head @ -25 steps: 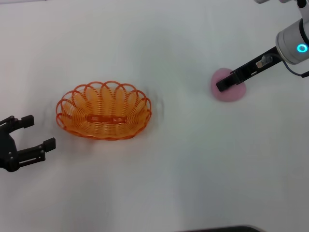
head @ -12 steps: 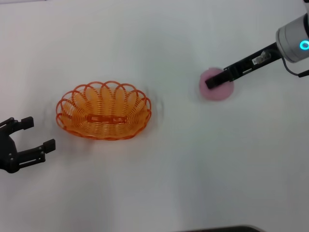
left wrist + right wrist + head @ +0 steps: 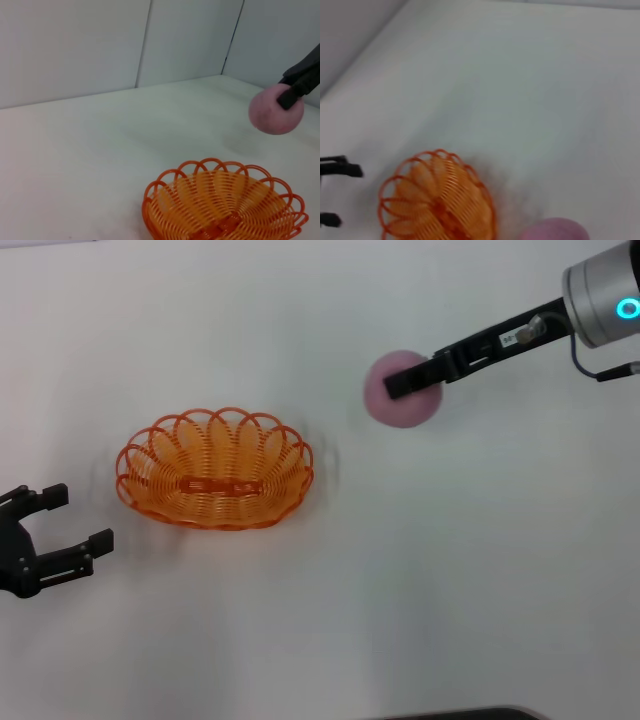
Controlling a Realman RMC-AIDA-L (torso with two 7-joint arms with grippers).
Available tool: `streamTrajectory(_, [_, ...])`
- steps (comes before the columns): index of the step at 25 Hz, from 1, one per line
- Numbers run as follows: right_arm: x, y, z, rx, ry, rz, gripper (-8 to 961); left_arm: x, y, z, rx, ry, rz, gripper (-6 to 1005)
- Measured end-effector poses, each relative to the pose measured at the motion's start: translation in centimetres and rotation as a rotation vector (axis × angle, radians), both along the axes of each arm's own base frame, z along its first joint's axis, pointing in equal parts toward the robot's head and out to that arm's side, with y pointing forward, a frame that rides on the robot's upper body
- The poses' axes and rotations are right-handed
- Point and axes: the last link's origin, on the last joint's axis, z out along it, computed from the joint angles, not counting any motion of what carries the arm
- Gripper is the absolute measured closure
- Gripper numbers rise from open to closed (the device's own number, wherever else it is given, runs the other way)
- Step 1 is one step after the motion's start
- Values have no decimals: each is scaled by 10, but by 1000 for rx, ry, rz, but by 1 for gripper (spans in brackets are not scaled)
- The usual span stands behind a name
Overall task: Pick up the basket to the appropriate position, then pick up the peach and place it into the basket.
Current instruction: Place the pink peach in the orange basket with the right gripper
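I have the right gripper (image 3: 408, 382) clamped on the pink peach (image 3: 400, 392), which hangs clear of the white table (image 3: 450, 570), off to the right of the orange basket (image 3: 215, 468) and well apart from it. The basket sits upright on the table. My left gripper (image 3: 72, 518) rests spread wide and empty, near the basket's left end.
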Motion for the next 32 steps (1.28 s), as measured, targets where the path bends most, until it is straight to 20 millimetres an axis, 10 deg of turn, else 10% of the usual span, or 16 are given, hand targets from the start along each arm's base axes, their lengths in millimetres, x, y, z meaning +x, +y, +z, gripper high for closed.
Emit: streamTrajectory(32, [-58,-4,-78,-149,112,118,467,3,4,-2,-1,-11,-8,111])
